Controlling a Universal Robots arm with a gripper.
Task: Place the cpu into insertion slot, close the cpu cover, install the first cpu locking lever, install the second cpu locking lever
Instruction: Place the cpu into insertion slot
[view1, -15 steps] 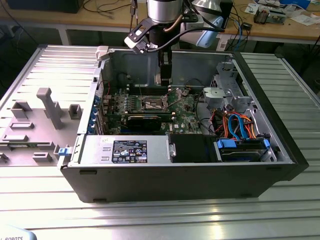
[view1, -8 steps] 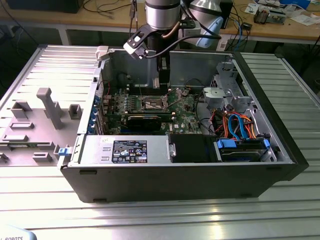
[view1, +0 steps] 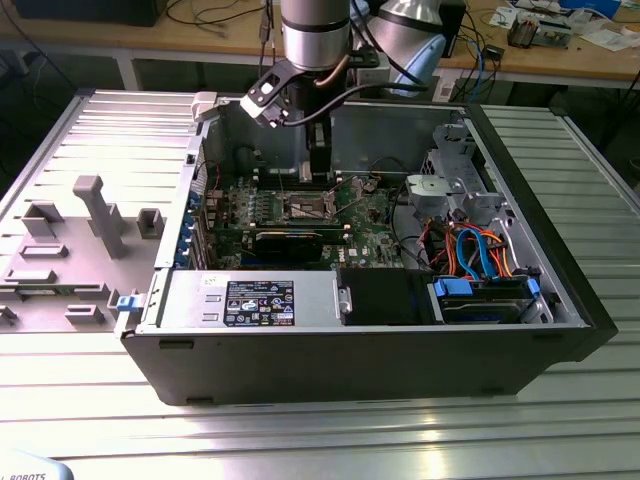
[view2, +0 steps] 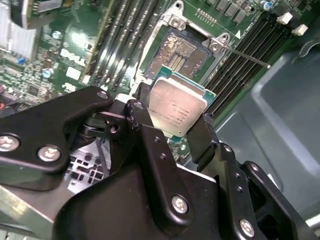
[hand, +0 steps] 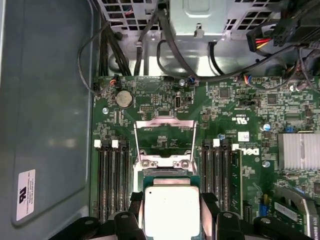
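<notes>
Gripper (view2: 172, 121) holds the cpu (view2: 178, 102) near the insertion slot (view2: 182, 52).

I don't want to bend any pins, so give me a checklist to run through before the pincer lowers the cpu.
1. Grip secure: ok. The pincer is shut on the cpu, clamping two opposite edges.
2. Is the insertion slot uncovered: ok. Its dark centre is bare in the second wrist view.
3. Is the cpu cover out of the way: ok. It stands open beyond the slot.
4. Chip seated: not ok. It hangs in the pincer, off the slot.
5. Chip squarely above the slot, corners matched: cannot tell.
</notes>
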